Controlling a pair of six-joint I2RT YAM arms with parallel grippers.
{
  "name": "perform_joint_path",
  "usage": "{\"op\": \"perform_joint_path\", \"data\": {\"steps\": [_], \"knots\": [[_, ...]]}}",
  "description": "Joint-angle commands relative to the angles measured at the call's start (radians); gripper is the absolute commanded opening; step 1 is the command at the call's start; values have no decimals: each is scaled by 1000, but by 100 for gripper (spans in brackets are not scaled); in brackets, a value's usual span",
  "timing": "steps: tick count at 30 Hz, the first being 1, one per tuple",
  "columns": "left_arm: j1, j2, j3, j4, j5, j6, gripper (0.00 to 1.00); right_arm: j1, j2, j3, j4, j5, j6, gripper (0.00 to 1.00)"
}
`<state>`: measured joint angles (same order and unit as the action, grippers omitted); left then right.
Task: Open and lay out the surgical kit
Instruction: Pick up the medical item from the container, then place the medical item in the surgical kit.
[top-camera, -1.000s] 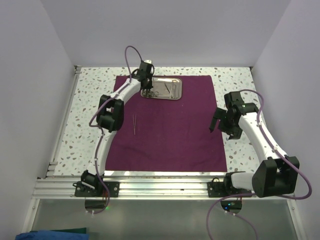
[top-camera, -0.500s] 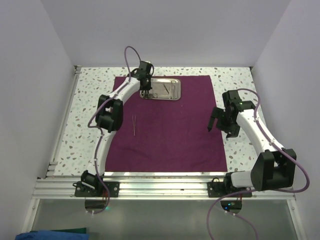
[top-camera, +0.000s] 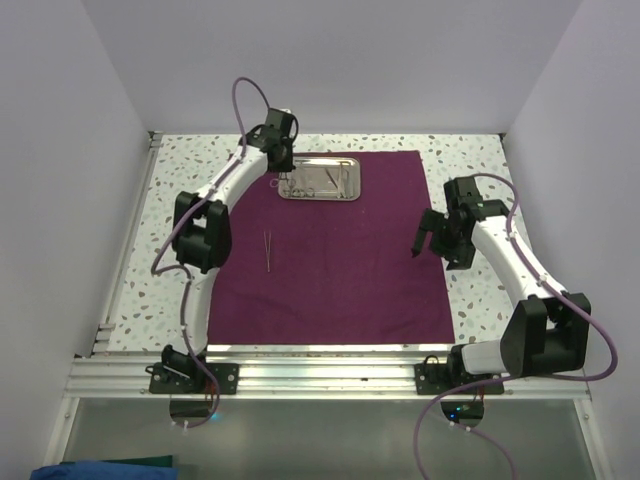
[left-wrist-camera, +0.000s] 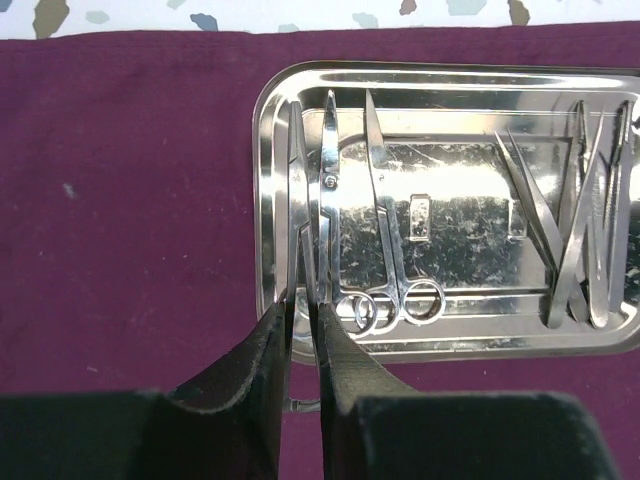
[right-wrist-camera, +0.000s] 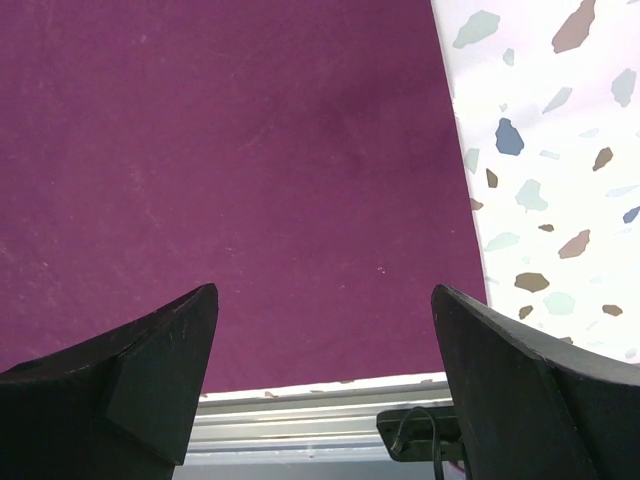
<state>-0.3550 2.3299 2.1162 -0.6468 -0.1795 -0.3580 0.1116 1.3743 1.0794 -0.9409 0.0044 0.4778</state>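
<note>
Step in hand: judged to be the pick-up of one instrument from the tray, for laying out on the cloth.
Left hand (left-wrist-camera: 303, 300): is reaching over the tray's near-left corner. Its fingers are narrowed to a slit and appear to be pinching the thin steel instrument (left-wrist-camera: 296, 190).
Thin steel instrument: is held up over the left end of the steel tray (left-wrist-camera: 450, 72), directly ahead of the left hand. Its long axis is running straight away from the hand, in line with the fingers. Its exact type cannot be told.
Ring-handled instruments (left-wrist-camera: 385, 230): two are lying just right of the left hand, parallel to the gripped piece, rings toward the hand.
Tweezers cluster (left-wrist-camera: 570, 240): is lying far right of the left hand, at the tray's opposite end.
Plum cloth wrap (left-wrist-camera: 130, 200): is lying flat on the bench (right-wrist-camera: 560, 200), carrying the tray.
Single tweezers (top-camera: 268, 250): are lying on the cloth behind the left hand, well apart from the tray.
Right hand (right-wrist-camera: 322, 290): is hovering wide open over the cloth's right edge, holding nothing.
Nearer arm: the left; the right hand is well apart from the tray.
Next move, judged: laying the instrument on the cloth in front of the tray. The thin steel may slip.
</note>
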Motion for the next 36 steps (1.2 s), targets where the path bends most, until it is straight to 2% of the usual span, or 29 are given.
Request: {"op": "perform_joint_path", "data": {"steps": [1,5,8,13,20,28,31,32,33,34,35,36], "knots": [[5,-119,-62,-5,5,-30,0,7,3,30,22,-17,1,91],[-12,-231,-220,24,20,-65,0,7,-1,53,-16,23,-8,91],[-38,-334,-408,64,31,-102,0,7,-24,82,-50,48,-7,91],[-122,-489,-613,143,-1,-183,0,7,-131,102,-93,55,19,92],[-284,-529,-697,139,-86,-350,0,5,-333,-10,-124,20,13,94],[-391,-437,-714,122,-175,-498,0,46,-475,-52,-226,-24,13,94],[-404,-376,-694,99,-181,-530,16,75,-501,-39,-263,-29,15,94],[-410,-365,-685,99,-183,-532,38,92,-509,-29,-269,-20,12,95],[-415,-356,-676,99,-183,-527,48,100,-521,-21,-277,-14,12,95],[-417,-343,-667,92,-186,-521,50,108,-526,-10,-283,-9,10,95],[-420,-342,-635,82,-193,-513,59,117,-529,-6,-288,-6,7,95],[-418,-342,-615,67,-204,-504,63,118,-532,-4,-288,-6,5,96]]}}
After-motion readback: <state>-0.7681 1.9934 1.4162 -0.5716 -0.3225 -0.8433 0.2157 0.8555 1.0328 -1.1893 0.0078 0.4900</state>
